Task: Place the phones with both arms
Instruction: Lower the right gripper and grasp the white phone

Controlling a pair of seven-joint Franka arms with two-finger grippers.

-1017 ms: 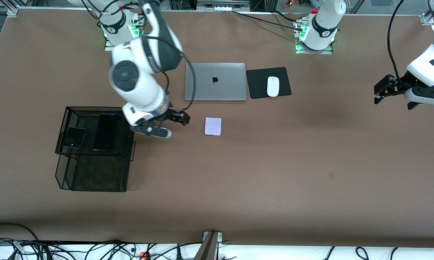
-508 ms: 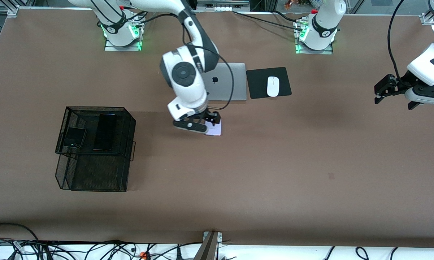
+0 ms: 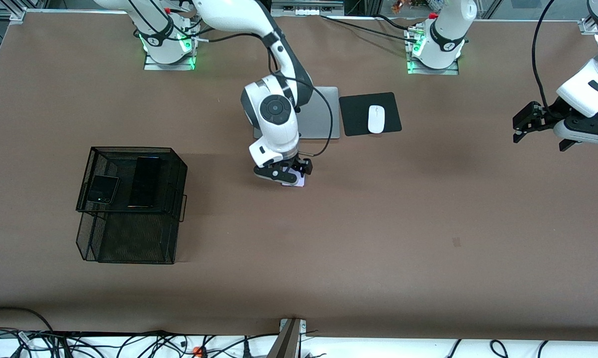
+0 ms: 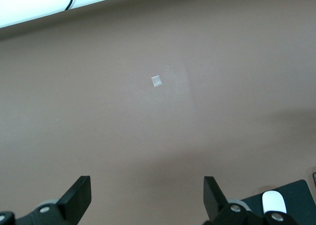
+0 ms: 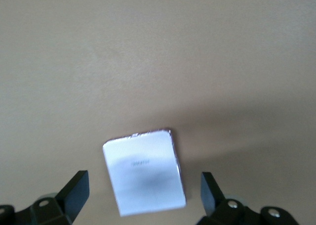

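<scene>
The pale lavender-white phone (image 3: 299, 183) lies flat on the brown table, nearer the front camera than the laptop. My right gripper (image 3: 293, 173) hangs low over it and is open. In the right wrist view the phone (image 5: 144, 170) sits between the spread fingers (image 5: 76, 188) of that gripper (image 5: 143, 188), and they do not touch it. The small squarish black phone (image 3: 102, 189) and the long slim black phone (image 3: 144, 181) lie side by side in the black mesh basket (image 3: 130, 148). My left gripper (image 3: 520, 127) waits open over bare table at the left arm's end, holding nothing (image 4: 146, 193).
A grey laptop (image 3: 324, 114), partly hidden by the right arm, lies near the bases. Beside it a white mouse (image 3: 376, 119) rests on a black pad (image 3: 356, 117). The basket has a lower tier (image 3: 130, 241) toward the front camera. Cables run along the front table edge.
My right arm swung from beside the basket to the lavender phone and now hangs over it with the fingers either side. The left arm shifted only slightly.
</scene>
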